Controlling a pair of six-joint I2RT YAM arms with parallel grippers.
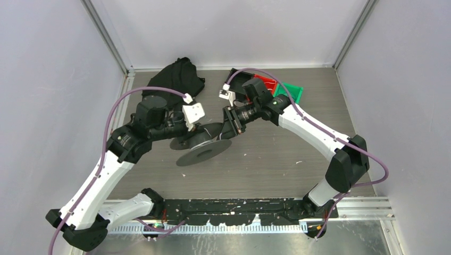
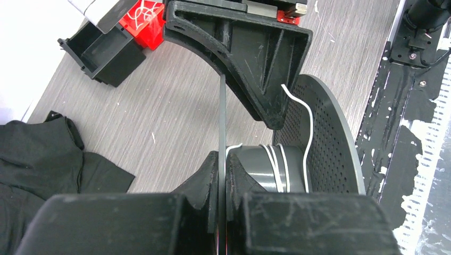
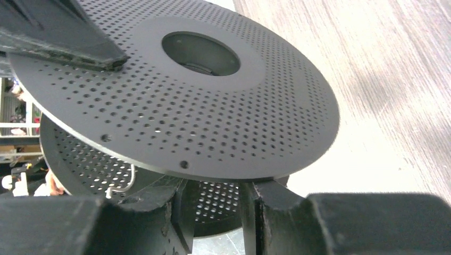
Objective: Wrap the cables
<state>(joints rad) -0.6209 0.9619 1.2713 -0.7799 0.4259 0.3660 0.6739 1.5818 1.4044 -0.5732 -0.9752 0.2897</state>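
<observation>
Grey table (image 1: 276,159), spool (image 2: 250,164), wound white cable (image 2: 309,143) clear only from left wrist

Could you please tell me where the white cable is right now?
In the left wrist view, the white cable is wound round the grey hub, just right of centre, beside the perforated flange, its loose end curling upward.

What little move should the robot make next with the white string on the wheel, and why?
Probably: the right end effector closes on the cable at its loose tail and carries it around the hub. Its jaws stand open, only a few turns lie there, the tail sticks up free, and the left end effector pinches one flange, steadying it.
</observation>
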